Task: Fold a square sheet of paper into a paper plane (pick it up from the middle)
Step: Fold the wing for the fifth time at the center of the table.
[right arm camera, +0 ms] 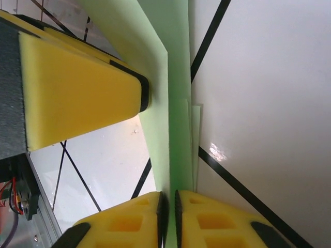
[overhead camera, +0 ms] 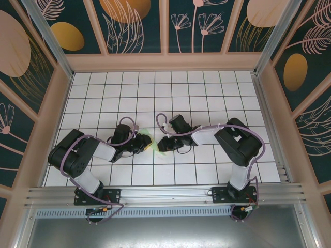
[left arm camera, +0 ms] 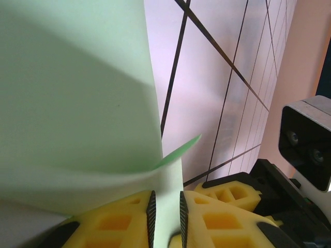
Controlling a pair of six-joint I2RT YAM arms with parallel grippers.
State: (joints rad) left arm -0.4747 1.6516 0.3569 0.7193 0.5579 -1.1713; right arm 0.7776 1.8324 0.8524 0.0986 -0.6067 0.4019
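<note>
Left tool and right tool are each part open at the folded paper, which stands between them, crease running tool to tool, nearer the table's near edge.

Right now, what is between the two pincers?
The green paper spans the gap between the left pincer and the right pincer in the top view; each wrist view shows the fingers still apart.

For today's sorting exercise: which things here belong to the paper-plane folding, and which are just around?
Job: green paper, left pincer, right pincer, neither gripping it.
Just around: tiled table, patterned walls.
</note>
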